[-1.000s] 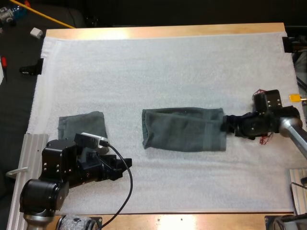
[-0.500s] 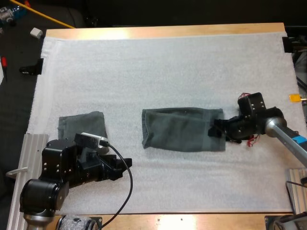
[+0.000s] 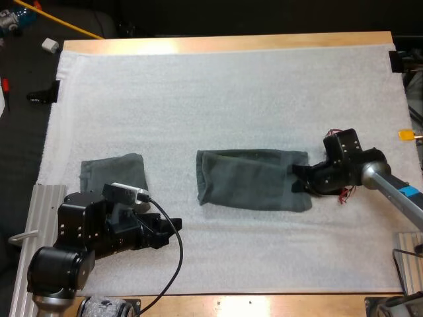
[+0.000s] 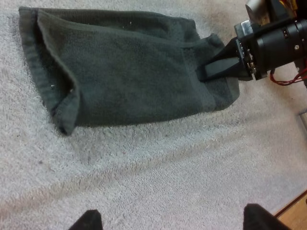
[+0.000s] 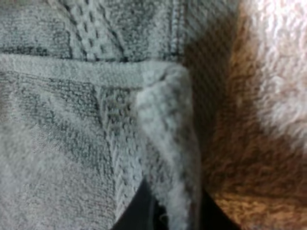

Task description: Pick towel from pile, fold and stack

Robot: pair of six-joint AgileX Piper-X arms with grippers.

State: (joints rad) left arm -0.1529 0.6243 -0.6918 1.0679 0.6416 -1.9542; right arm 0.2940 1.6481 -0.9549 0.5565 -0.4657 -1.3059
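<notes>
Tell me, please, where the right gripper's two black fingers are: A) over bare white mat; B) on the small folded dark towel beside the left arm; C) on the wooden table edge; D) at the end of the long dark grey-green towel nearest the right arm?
D: the right gripper pinches the end hem of the long dark grey-green towel, and the right wrist view shows that hem between its fingers.

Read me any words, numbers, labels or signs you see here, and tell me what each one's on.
No readable text anywhere. The long towel, the folded towel, the white mat, the left gripper and the right gripper at the long towel's end bear no words, numbers or labels.
</notes>
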